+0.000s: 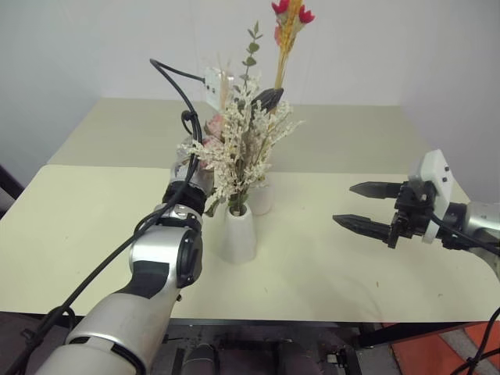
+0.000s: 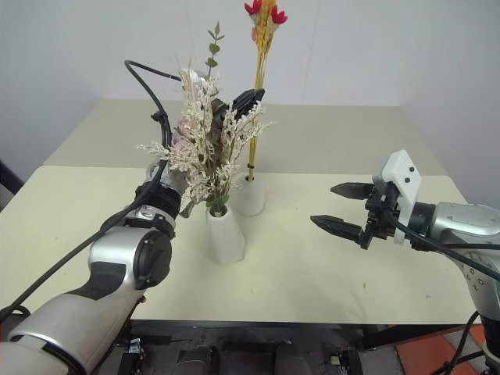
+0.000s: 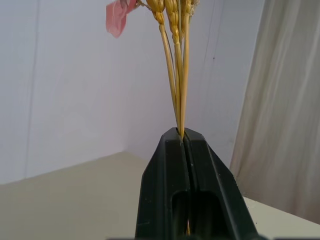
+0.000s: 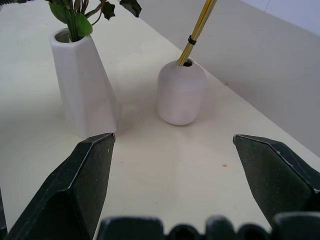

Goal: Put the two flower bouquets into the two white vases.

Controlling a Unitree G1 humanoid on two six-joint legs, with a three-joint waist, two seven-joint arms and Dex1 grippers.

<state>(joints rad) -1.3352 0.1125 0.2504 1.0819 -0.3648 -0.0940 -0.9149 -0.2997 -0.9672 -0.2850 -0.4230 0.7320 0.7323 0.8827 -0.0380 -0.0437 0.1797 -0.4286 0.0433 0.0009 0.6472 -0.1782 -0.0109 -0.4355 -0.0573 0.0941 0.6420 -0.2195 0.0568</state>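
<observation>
Left pincer (image 2: 248,99), fingers pressed together, pinches the yellow stems (image 3: 176,75) of the slim bunch (image 2: 264,17) partway up, well above the vases. Stems run from the closed tips up to red/pink blooms at top, and down into the mouth of the rounded vase (image 4: 182,93); the right wrist view shows the stem ends, w/ a dark band, already sitting in that opening. So slim bunch looks seated but not yet let go.

Just beside it, toward the near edge of the surface (image 1: 78,234), stands the tapered vase (image 1: 237,233). Bushy cream-white bunch (image 1: 238,148) is in it, green stems down through the narrow mouth, nothing gripping it. That half reads as done.

Right pincer (image 1: 364,206) hangs spread wide and holding nothing, over the right side of the surface, well apart from both vases, fingers pointing toward them.

Judgement: task nearly complete. 1 bouquet placed and free; 2nd in its vase w/ the left pincer clamped on it. What's left: release the stems, back the left arm off w/o dragging the slim bunch or brushing the bushy one, which crowds close round that arm. Risk: tall thin stems may lean or tip the small round vase once freed; can't tell how deep they sit.
</observation>
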